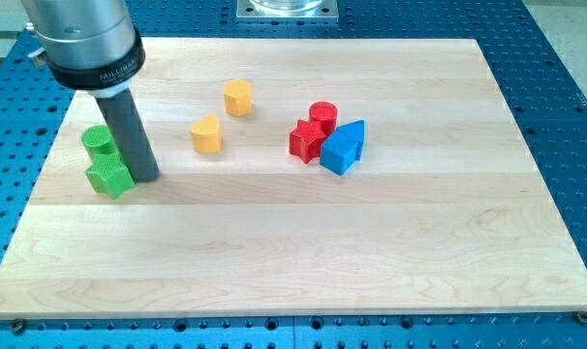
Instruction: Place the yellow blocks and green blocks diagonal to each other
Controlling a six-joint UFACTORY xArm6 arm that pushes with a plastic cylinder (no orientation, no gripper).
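Two green blocks sit at the view's left: a green cylinder and, just below it, a green star-shaped block. My tip rests on the board right beside the green star's right side, touching or almost touching it. Two yellow blocks lie to the right of the tip: a yellow heart-like block and a yellow hexagonal block up and right of it, so they lie on a diagonal.
A red cylinder, a red star-shaped block and a blue block cluster near the middle. The wooden board lies on a blue perforated table.
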